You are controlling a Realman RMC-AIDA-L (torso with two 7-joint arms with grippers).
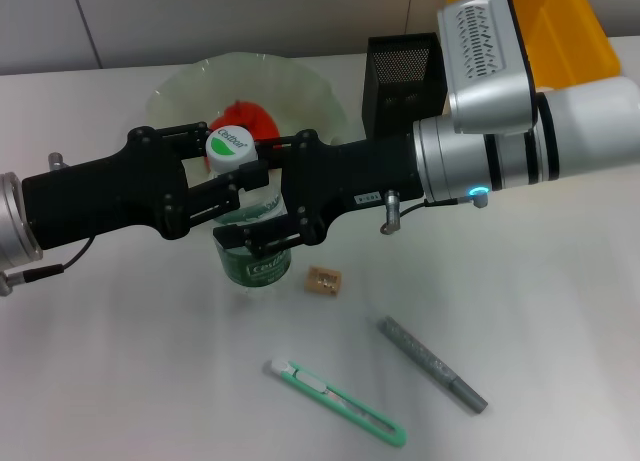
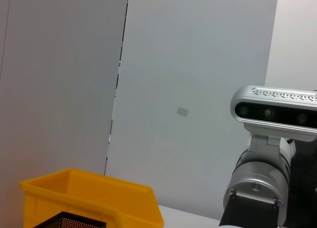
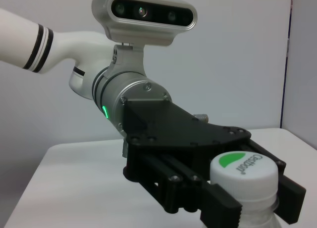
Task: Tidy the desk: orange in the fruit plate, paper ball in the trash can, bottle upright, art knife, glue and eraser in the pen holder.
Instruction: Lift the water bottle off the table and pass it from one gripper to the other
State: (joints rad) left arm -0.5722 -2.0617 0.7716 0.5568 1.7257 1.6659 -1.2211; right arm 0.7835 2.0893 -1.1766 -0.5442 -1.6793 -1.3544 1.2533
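A white desk (image 1: 560, 311) runs out before a pale wall, and the work sits near its middle. From the left, the left claw (image 1: 222, 166) reaches in level and is closed on the neck of the bottle (image 1: 255, 269), just beneath the white and green cap (image 1: 232, 146). The right wrist view shows its ribbed pads pressed against the neck on both sides. The bottle stands upright on the desk, in front of the green glass fruit plate (image 1: 180, 91), and the orange (image 1: 245, 116) already lies in that plate.

The right claw (image 1: 268, 196) comes in from the right, around the bottle's body just below the cap. Whether it is clamped or slack I cannot tell.

The bottle looks like thin clear plastic: light, smooth, easily dented and easily tipped. The neck under the cap is probably the stiffest place to hold, and letting go should be slow.

Just right of the bottle lies the small tan eraser (image 1: 322, 279), light and firm enough to pinch across its short sides. Nearer lies the green art knife (image 1: 335, 401), flat and slim, best taken across its handle. Right of it lies the grey glue (image 1: 432, 363), a stick that may roll. The black mesh pen holder (image 1: 400, 81) stands at the far side, and a yellow bin (image 1: 560, 21) sits beyond it to the right.
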